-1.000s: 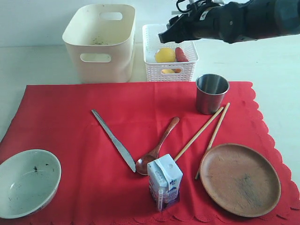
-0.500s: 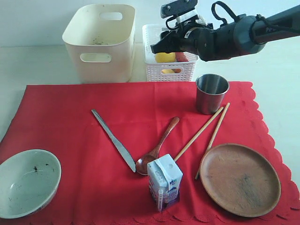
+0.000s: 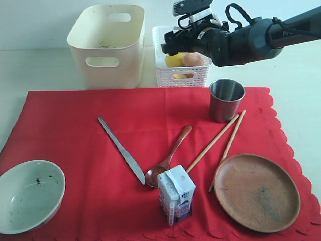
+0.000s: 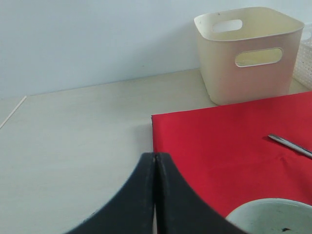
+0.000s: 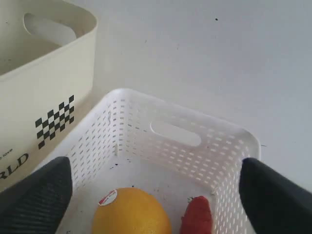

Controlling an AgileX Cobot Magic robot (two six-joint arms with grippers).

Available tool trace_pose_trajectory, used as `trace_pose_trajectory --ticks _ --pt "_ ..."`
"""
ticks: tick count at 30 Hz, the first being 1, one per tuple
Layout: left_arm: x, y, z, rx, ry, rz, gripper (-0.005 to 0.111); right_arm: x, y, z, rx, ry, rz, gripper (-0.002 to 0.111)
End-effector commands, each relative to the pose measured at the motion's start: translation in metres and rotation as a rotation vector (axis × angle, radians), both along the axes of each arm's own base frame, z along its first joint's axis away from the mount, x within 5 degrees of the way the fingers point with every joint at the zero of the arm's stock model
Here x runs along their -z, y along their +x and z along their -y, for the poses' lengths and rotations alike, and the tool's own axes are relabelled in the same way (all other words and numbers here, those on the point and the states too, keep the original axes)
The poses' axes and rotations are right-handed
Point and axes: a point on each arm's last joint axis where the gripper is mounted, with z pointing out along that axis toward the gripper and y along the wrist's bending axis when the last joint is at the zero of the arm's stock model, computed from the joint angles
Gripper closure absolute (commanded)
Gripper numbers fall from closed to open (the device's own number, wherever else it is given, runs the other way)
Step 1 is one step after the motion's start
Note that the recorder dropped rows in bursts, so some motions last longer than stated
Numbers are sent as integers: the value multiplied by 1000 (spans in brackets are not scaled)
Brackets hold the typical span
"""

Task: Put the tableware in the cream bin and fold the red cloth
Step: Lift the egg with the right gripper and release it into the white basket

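The red cloth [image 3: 75,125] covers the table, with the tableware lying on it. That is a pale bowl [image 3: 30,195], a knife [image 3: 122,149], a dark wooden spoon [image 3: 168,158], chopsticks [image 3: 215,140], a steel cup [image 3: 226,99] and a brown plate [image 3: 257,192]. The cream bin [image 3: 108,42] stands behind the cloth. My right gripper [image 3: 169,46] hovers open over the white basket [image 3: 180,75], its fingers [image 5: 36,195] wide apart with nothing between them. My left gripper [image 4: 155,158] is shut and empty, held well above the table.
The white basket [image 5: 175,134] holds a lemon [image 5: 131,212], a red sausage [image 5: 197,217] and, in the exterior view, an egg [image 3: 193,59]. A milk carton [image 3: 176,195] stands on the cloth between spoon and plate. The cream bin [image 5: 39,83] sits right beside the basket.
My right gripper came down over the white basket and opened wide. An egg now lies in the basket where only the lemon and sausage showed before. The left gripper has not moved.
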Motion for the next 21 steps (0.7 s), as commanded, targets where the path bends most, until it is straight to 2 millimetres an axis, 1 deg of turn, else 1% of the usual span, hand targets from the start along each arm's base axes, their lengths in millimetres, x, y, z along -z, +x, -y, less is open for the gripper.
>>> trace_pose_trajectory --ticks 1,5,8,10,12,13,18,21 --pt "0 0 0 -3 -6 9 107 -2 2 2 7 5 11 12" --pt "0 0 0 -3 -6 9 107 -9 -1 2 -3 -5 -31 12" --pt "0 0 0 -3 -6 9 107 -21 -5 3 -14 -11 -61 15" --pt "0 0 0 -3 -6 9 107 -33 -9 3 -34 -37 -87 20" --pt "0 0 0 -3 -6 9 107 -47 -13 4 -47 -50 -101 30" --pt "0 0 0 -3 -6 9 107 -52 -15 4 -52 -52 -113 37" --pt "0 0 0 -3 -6 9 107 -80 -28 7 -76 -63 -169 77" --pt "0 0 0 -3 -6 9 107 -92 -35 8 -89 -71 -207 96"
